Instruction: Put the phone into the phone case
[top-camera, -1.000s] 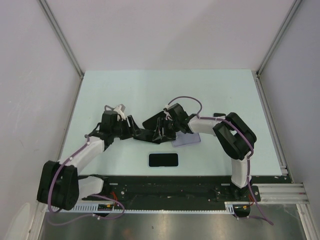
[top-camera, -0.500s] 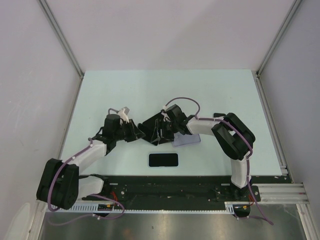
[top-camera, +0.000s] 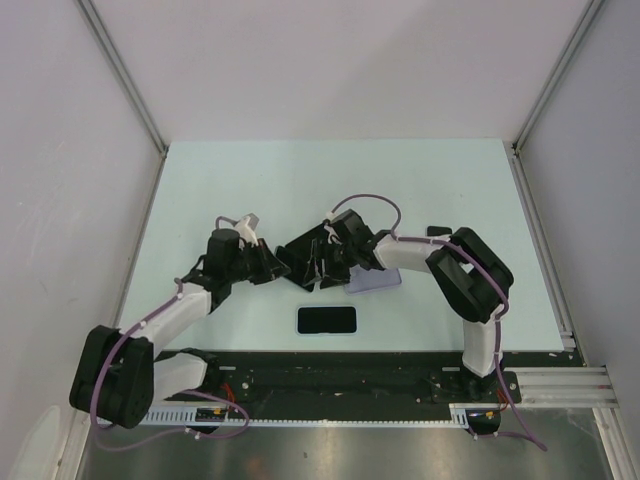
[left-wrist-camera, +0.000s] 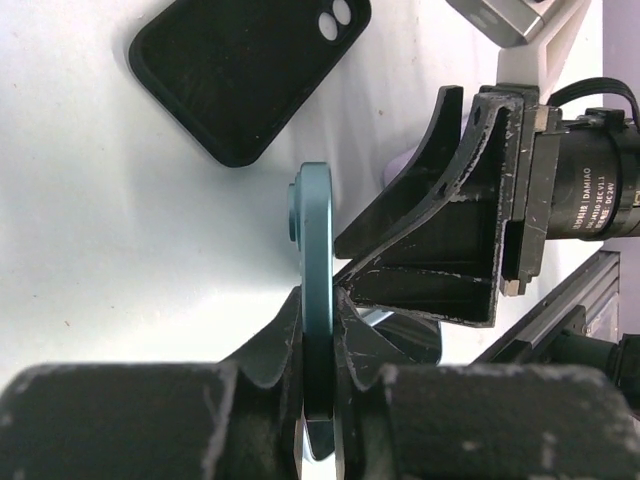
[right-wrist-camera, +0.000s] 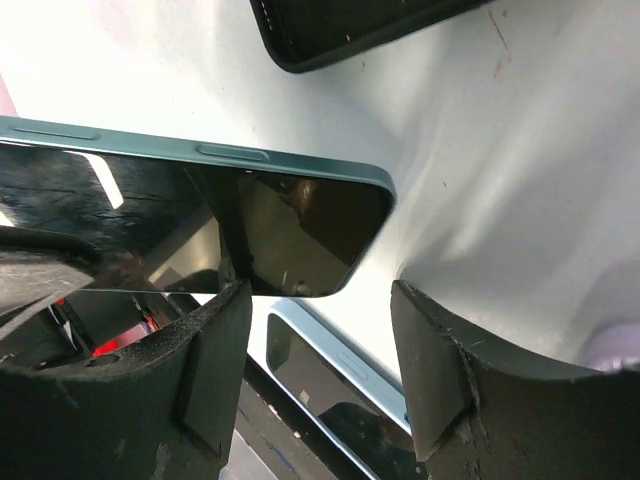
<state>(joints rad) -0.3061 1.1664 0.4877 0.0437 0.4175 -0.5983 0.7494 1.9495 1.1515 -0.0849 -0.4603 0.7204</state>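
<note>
My left arm has shifted a bit right since a second ago, left gripper still clamped on the teal phone, held edge-on just far of the black phone case. Right gripper jaws apart at the phone's free end, contact unclear. Top view hides the phone between my grippers; lavender object under the right one is mostly covered.

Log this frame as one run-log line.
left gripper: shut on slim teal phone, held on edge | right gripper: open beside phone | matte black phone case: flat on table, empty | phone not yet cased
</note>
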